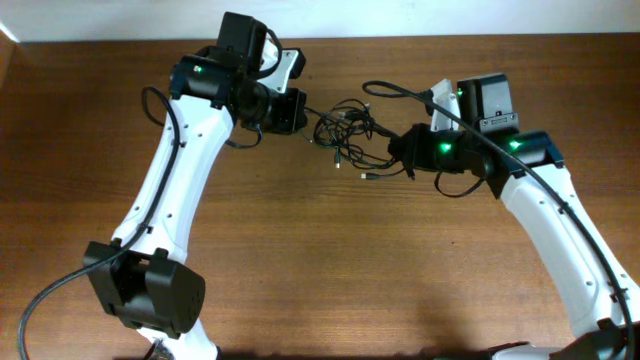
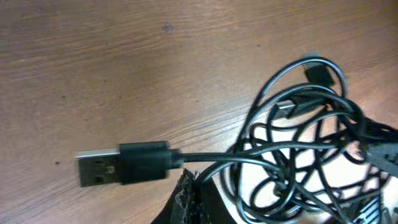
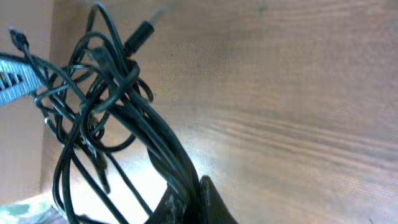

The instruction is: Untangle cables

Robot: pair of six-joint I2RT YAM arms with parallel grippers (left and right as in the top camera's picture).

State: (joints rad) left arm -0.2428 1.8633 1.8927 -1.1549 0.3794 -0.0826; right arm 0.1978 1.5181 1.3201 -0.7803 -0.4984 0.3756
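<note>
The cables (image 1: 345, 128) form a knot of thin black cords stretched between my two grippers at the far middle of the wooden table. My left gripper (image 1: 302, 112) is shut on a strand at the knot's left side. In the left wrist view its fingertips (image 2: 186, 186) meet just under the cord of a black USB plug (image 2: 121, 165) with a silvery tip, with the tangle (image 2: 298, 155) to the right. My right gripper (image 1: 402, 148) holds the knot's right side. In the right wrist view, several strands (image 3: 99, 93) run down into its shut jaws (image 3: 189, 183).
A loose cable end with a small silvery plug (image 1: 367, 177) hangs in the air below the knot. A thicker black arm cable (image 1: 400, 92) loops above the right gripper. The white arms (image 1: 180, 170) (image 1: 560, 220) flank the middle. The table's far edge (image 1: 400, 40) is close behind.
</note>
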